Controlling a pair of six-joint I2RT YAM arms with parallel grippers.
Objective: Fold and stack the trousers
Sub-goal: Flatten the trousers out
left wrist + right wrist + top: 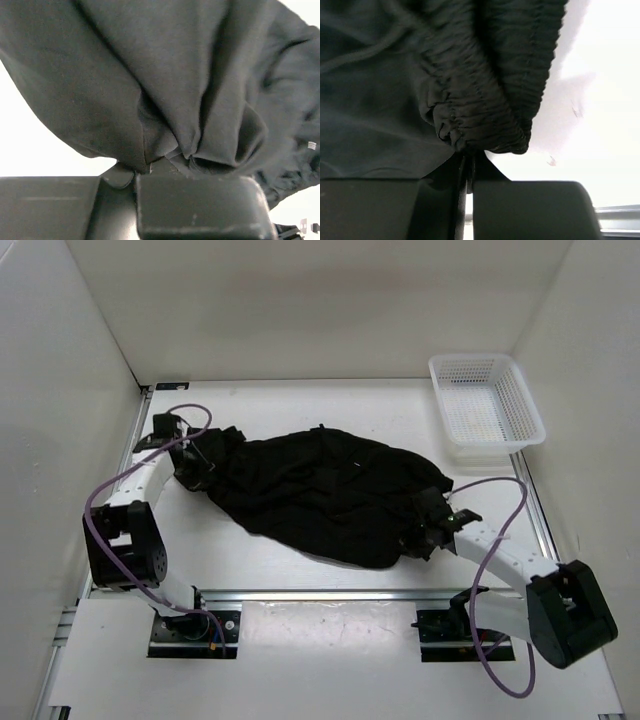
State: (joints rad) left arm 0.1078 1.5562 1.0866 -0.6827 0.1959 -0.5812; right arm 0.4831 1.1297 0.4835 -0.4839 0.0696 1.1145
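The black trousers [320, 495] lie crumpled across the middle of the white table, stretched between my two grippers. My left gripper [197, 462] is shut on the fabric at the trousers' left end; in the left wrist view the cloth [165, 90] bunches into the closed jaws of that gripper [150, 169]. My right gripper [432, 522] is shut on the elastic waistband at the right end; the right wrist view shows the gathered waistband [480, 120] pinched between the closed fingers of that gripper [468, 160].
A white plastic basket [487, 410] stands at the back right corner. White walls enclose the table on three sides. A metal rail [330, 595] runs along the near edge by the arm bases.
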